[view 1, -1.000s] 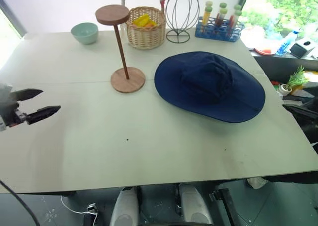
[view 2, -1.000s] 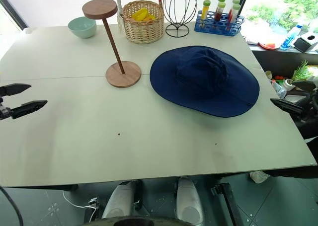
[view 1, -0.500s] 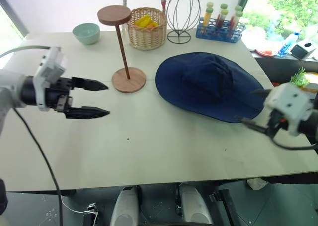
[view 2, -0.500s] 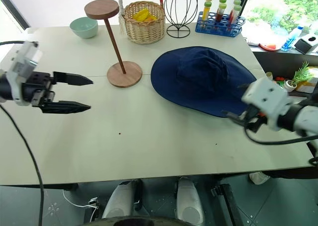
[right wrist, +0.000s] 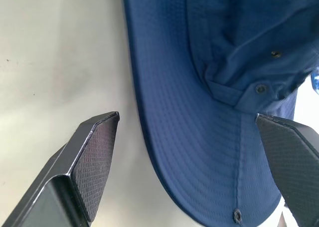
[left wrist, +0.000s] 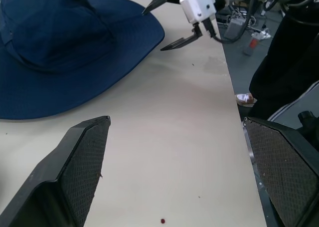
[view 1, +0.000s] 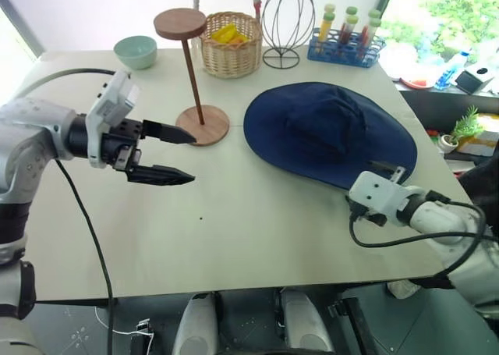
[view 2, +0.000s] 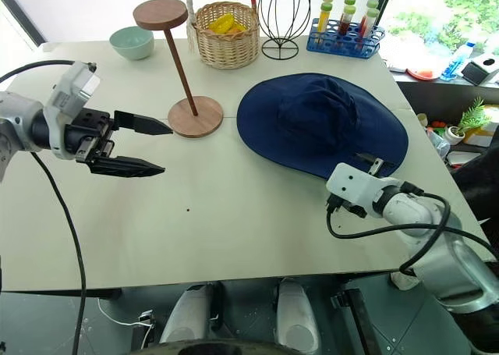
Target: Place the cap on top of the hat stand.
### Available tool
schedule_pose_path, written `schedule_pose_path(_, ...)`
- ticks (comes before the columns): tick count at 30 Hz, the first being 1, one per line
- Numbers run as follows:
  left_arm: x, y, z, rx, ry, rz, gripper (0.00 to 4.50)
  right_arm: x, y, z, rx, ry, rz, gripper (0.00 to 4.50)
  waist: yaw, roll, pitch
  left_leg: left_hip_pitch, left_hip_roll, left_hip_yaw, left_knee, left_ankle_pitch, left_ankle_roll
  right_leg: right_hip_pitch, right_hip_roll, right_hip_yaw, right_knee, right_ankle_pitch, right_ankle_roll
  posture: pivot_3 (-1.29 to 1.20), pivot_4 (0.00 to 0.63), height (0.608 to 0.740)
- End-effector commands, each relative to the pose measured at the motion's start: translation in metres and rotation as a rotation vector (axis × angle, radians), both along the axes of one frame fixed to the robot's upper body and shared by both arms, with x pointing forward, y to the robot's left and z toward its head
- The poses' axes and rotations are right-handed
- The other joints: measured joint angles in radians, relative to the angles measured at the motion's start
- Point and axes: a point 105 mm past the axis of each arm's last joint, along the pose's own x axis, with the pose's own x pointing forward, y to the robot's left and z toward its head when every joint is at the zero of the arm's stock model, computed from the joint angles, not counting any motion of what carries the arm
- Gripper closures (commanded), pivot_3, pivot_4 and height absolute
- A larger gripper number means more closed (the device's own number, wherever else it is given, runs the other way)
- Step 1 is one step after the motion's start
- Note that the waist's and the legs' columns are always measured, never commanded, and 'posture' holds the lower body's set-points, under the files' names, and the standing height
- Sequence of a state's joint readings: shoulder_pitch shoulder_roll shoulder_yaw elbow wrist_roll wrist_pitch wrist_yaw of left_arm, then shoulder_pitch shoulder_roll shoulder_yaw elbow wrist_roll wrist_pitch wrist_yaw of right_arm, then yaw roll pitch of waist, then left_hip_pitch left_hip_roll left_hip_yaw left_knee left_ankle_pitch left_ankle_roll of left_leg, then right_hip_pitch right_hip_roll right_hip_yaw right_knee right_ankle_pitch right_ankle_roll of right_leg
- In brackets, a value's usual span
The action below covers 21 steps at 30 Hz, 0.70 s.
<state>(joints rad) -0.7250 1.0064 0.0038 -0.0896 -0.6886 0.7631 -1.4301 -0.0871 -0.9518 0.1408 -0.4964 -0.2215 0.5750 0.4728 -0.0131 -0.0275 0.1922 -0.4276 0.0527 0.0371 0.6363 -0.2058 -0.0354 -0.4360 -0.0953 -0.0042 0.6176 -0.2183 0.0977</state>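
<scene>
The cap (view 1: 327,133), a navy blue hat with a wide brim, lies flat on the white table, right of centre. The hat stand (view 1: 192,74) rises to its left on a round wooden base, with a thin rod and a bare disc top. My left gripper (view 1: 193,160) hovers open beside the stand's base, pointing right toward the cap, nothing between its fingers. My right gripper (left wrist: 153,30) stands open at the cap's near right brim. In the right wrist view its fingers (right wrist: 94,152) straddle the brim edge (right wrist: 209,152) without closing on it.
Along the table's far edge (view 1: 234,55) stand a teal bowl (view 1: 134,51), a wicker basket (view 1: 228,43), a black wire egg-shaped frame (view 1: 287,23) and a blue rack of tubes (view 1: 343,39). A small plant (view 1: 468,125) and clutter sit off the right side.
My left gripper has swung in from the left edge to beside the stand's base. My right gripper came in from the right and sank to the cap's near brim.
</scene>
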Motion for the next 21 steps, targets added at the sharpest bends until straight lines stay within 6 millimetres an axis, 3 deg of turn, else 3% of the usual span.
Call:
schedule_pose_path(1, -0.001, -0.002, 0.013, -0.005, -0.047, -0.003, 0.00, 0.012, 0.003, -0.004, -0.015, -0.047, -0.006, 0.04, 0.000, -0.001, 0.000, 0.000, 0.000, 0.000, 0.000, 0.000, 0.000, 0.000, 0.000, 0.000, 0.000, 0.000, 0.000, 0.00, 0.150, 0.740)
schedule_pose_path(12, 0.001, -0.006, 0.018, -0.024, -0.066, 0.008, 0.00, 0.048, 0.002, -0.037, -0.058, -0.061, -0.016, 0.04, -0.004, -0.005, -0.002, 0.001, 0.000, -0.005, 0.005, 0.000, 0.000, 0.006, 0.003, 0.000, 0.000, 0.000, 0.000, 0.00, 0.150, 0.740)
schedule_pose_path(15, 0.001, -0.006, 0.020, -0.032, -0.073, 0.015, 0.00, 0.049, 0.007, -0.042, -0.023, -0.049, 0.002, 0.90, -0.005, -0.009, -0.005, 0.001, 0.000, -0.007, 0.006, 0.000, 0.000, 0.008, 0.004, 0.000, 0.000, 0.000, 0.000, 0.00, 0.150, 0.740)
schedule_pose_path(21, 0.000, -0.005, 0.021, -0.038, -0.075, 0.027, 0.00, 0.047, 0.009, -0.043, -0.006, -0.045, 0.016, 3.72, -0.004, -0.009, -0.005, 0.001, 0.001, -0.008, 0.009, 0.000, 0.000, 0.009, 0.005, 0.000, 0.001, 0.000, 0.000, 0.00, 0.150, 0.740)
